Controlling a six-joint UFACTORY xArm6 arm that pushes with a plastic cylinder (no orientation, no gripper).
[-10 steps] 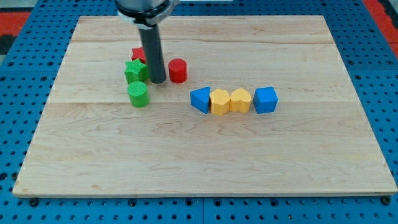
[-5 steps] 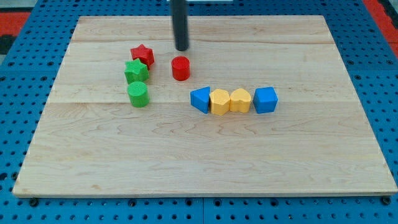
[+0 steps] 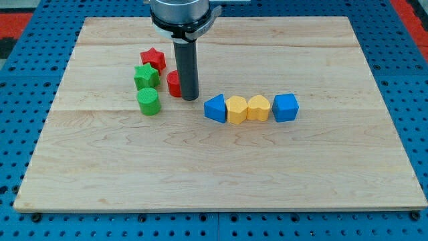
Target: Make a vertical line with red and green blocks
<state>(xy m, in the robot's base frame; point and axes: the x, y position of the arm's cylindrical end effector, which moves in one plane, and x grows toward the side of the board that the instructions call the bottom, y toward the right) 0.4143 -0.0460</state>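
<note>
My tip [image 3: 189, 98] rests on the board, touching the right side of the red cylinder [image 3: 174, 84], which the rod partly hides. To the view's left, a red star [image 3: 153, 59], a green star [image 3: 146, 76] and a green cylinder [image 3: 149, 101] stand in a rough column from top to bottom. The red cylinder sits just right of the green star and above-right of the green cylinder.
A row of blocks lies to the tip's lower right: a blue triangular block [image 3: 215, 108], a yellow block [image 3: 236, 109], a yellow heart-shaped block [image 3: 258, 107] and a blue block [image 3: 285, 106]. The wooden board [image 3: 221, 187] lies on a blue pegboard.
My tip went from the red cylinder's left, up past its top, then down to its right side. The red cylinder has slid left and slightly down toward the green blocks.
</note>
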